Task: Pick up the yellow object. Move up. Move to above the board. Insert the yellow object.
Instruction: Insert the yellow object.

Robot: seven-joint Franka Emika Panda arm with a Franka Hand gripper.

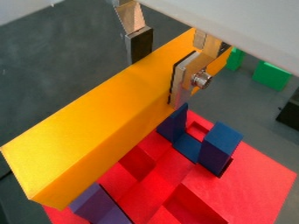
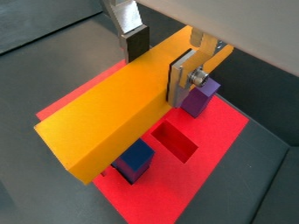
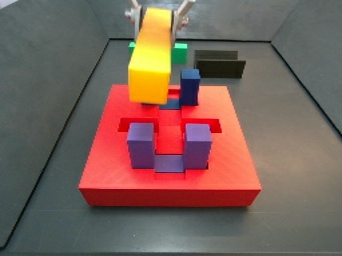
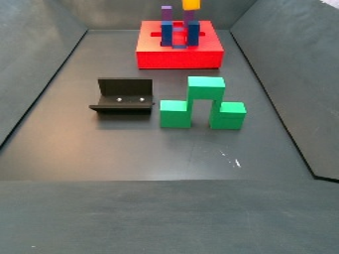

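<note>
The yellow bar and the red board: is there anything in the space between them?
In a side view, the tool holds the yellow bar above the red board. Only air and the tops of the board's upright blue and purple blocks lie beneath it.

My claw (image 1: 162,54) hangs raised, its flat silver plates pointing downward. Both fingers (image 2: 184,72) press the sides of the yellow object (image 2: 117,118), clamped between them.

Silver claw (image 1: 162,59) grips yellow-orange object (image 1: 100,124) over red board (image 3: 168,167), blue and purple blocks (image 3: 198,146).
</note>
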